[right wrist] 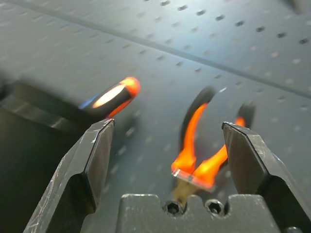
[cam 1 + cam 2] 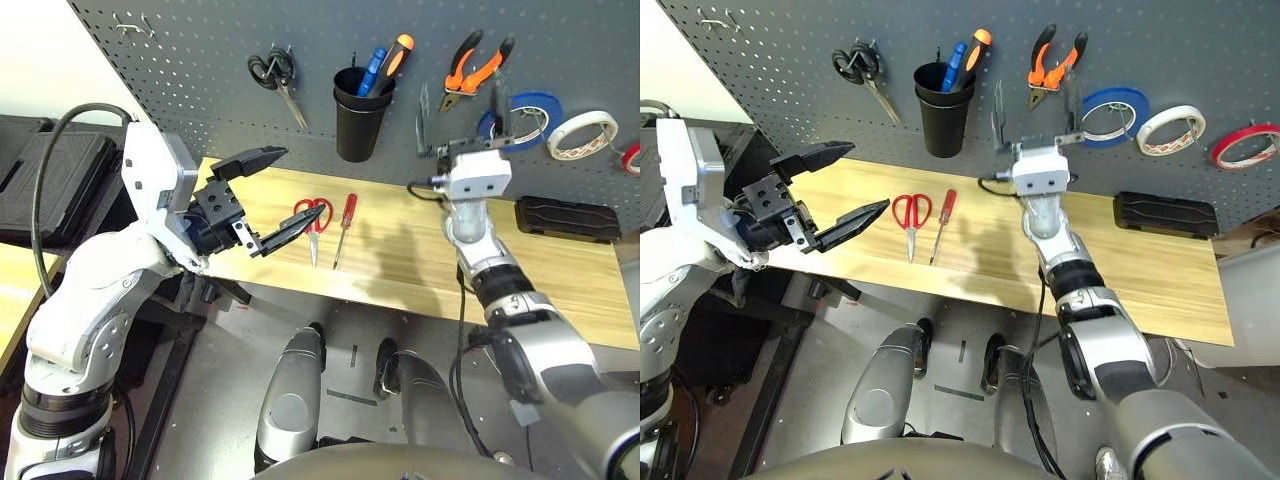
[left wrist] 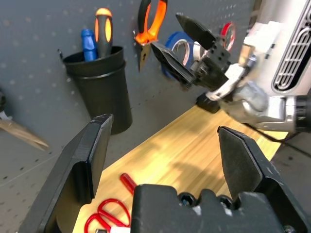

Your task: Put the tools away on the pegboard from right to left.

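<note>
Right hand [image 2: 1037,118], wide open and empty, stands before the pegboard [image 2: 790,60], with the pliers [image 2: 1054,66] at its one o'clock.

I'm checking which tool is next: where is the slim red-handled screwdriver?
In the right eye view, the screwdriver lies on the wooden table, just right of the red-handled scissors.

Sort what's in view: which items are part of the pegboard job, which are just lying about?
Job:
- pegboard
- red-handled scissors, on table
- slim red-handled screwdriver, on table
- orange-and-black-handled pliers, hung
- red tape ring, hung

Not job:
- black-handled scissors
- blue tape roll
- white tape roll
- black case
</note>
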